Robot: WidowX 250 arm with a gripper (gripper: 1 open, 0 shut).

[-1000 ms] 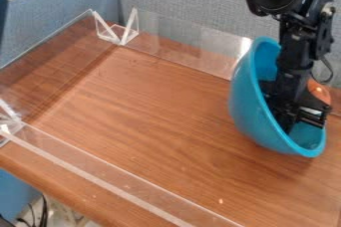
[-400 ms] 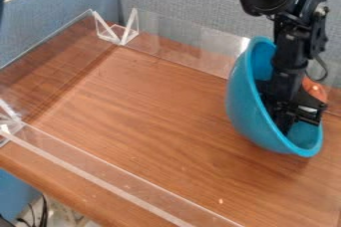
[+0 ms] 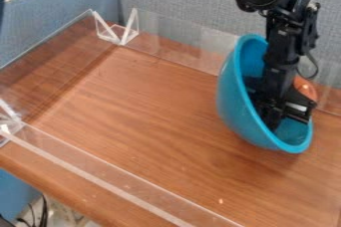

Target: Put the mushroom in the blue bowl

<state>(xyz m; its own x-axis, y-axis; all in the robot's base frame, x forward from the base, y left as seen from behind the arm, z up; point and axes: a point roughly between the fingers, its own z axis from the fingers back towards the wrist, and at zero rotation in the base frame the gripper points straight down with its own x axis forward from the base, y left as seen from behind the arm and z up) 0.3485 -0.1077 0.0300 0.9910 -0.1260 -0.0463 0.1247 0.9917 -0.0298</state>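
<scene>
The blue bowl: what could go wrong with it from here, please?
The blue bowl stands tilted, with its opening toward the right side of the picture, so it could tip or roll, and anything inside might slide out. The gripper reaches into it, so it may catch the wall and drag the bowl. An orange object sits right behind the arm and could get bumped.

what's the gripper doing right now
Gripper: down inside the tilted blue bowl; fingertips too dark and hidden to tell open or closed, or whether it holds anything.
</scene>
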